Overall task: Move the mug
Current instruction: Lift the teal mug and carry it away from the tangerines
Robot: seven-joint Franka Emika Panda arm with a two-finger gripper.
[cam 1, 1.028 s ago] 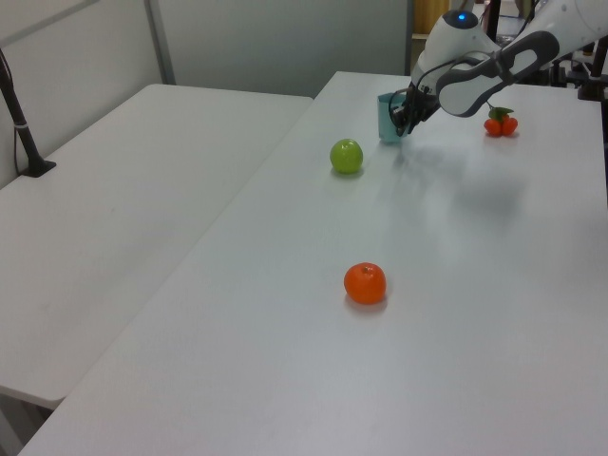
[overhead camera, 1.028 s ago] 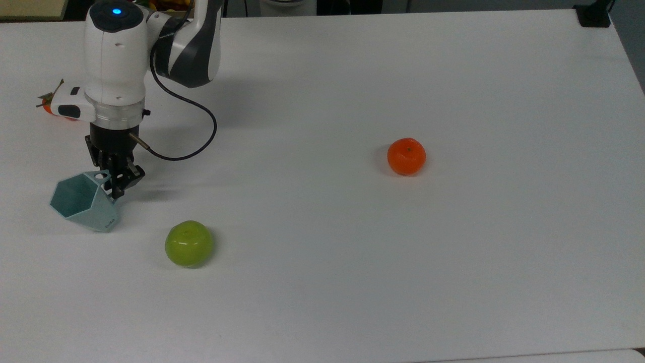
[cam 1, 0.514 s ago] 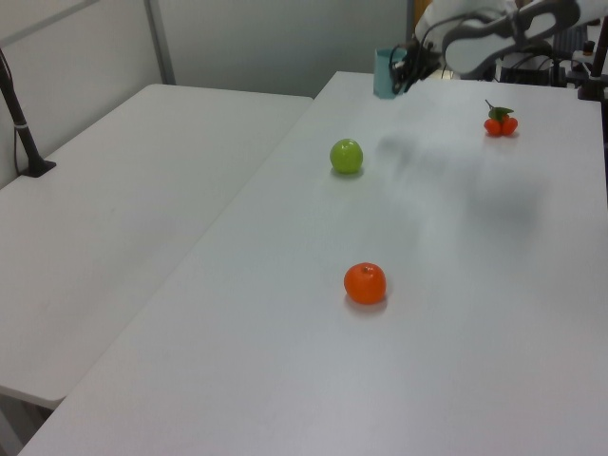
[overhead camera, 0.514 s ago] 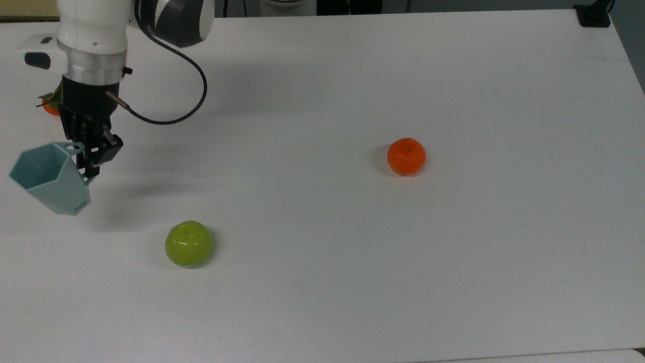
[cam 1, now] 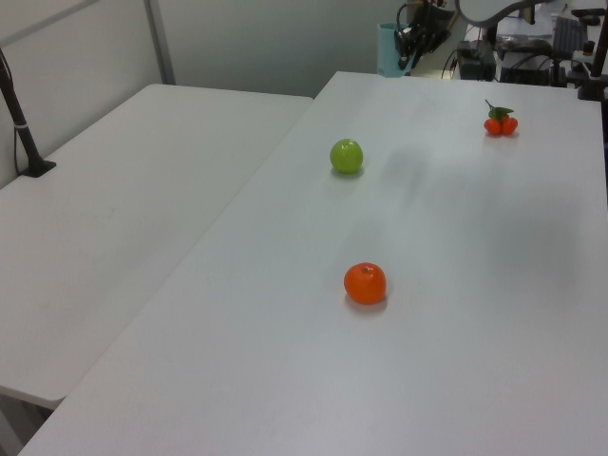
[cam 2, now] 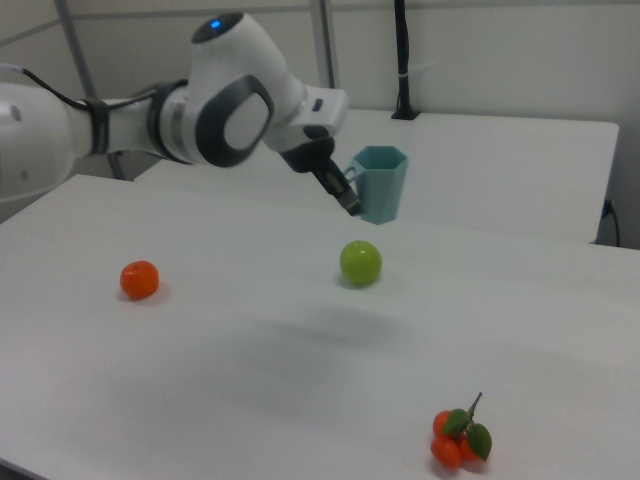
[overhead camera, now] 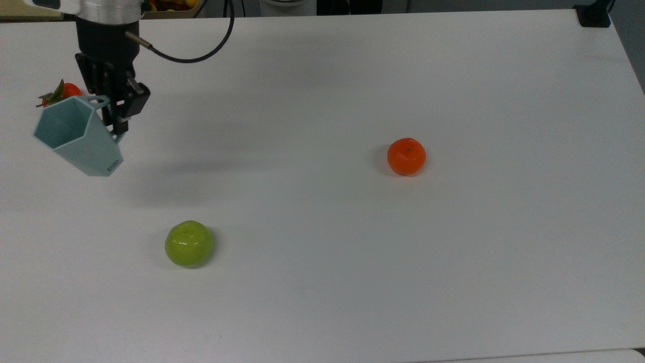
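Table (overhead camera: 352, 282), white and broad, seen from above with three fruits and a robot arm on it. Nearest the top view's bottom edge, at about 7 o'clock from the table's middle, lies a green apple (overhead camera: 189, 243). Farther up, at about 3 o'clock, sits an orange (overhead camera: 406, 156), well apart from the apple. Farthest, at about 10 o'clock, the gripper (overhead camera: 117, 117) hangs from the arm and pinches the flat handle of the mug (overhead camera: 78, 133), its fingers pressed onto the handle from both sides. The pale teal mug is tilted in the top view, its six-sided mouth facing up and to the top view's left, its shadow falling on the table well below it.

The right view adds what the top view cannot: the mug (cam 2: 380, 183) is held in the air, clear of the table, higher than the apple (cam 2: 360, 262) and nearer the camera, with the gripper (cam 2: 347, 192) on its handle. It also shows a bunch of small red-orange fruits with green leaves (cam 2: 457, 438) in full, near the camera; the top view shows just a part of them (overhead camera: 61, 92) behind the mug's rim.

The left view shows the mug (cam 1: 389, 49) at the table's far end.
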